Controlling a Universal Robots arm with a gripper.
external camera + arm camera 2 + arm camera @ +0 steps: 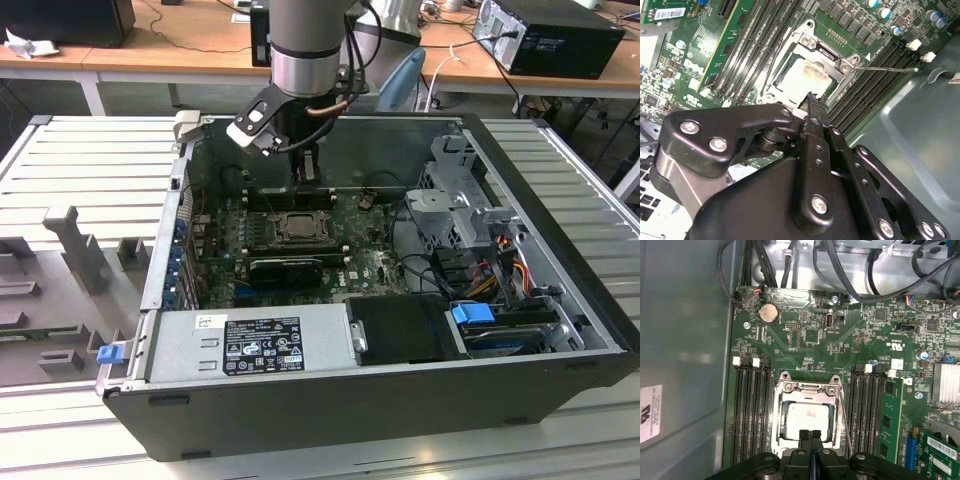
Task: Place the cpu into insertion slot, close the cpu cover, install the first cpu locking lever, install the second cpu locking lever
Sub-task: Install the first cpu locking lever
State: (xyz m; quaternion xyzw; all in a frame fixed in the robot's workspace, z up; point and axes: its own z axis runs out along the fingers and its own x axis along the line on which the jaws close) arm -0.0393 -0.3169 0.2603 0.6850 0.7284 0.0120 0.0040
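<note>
The cpu lies pale and square in the insertion slot on the green board. The silver cpu cover lies flat around it, framing the chip in its window, and the slot's rim is mostly hidden under both. A thin wire locking lever sticks out sideways from the socket over the memory slots; in the first wrist view this lever runs along one side of the cover. My gripper hovers just over the socket's edge with its black fingers pressed together and nothing between them. Its tip points at the chip's edge.
Black memory slots flank the socket on both sides, with a green card beside one bank. The grey case wall stands close by. A power supply, a drive cage and cable bundles fill the case's other side.
</note>
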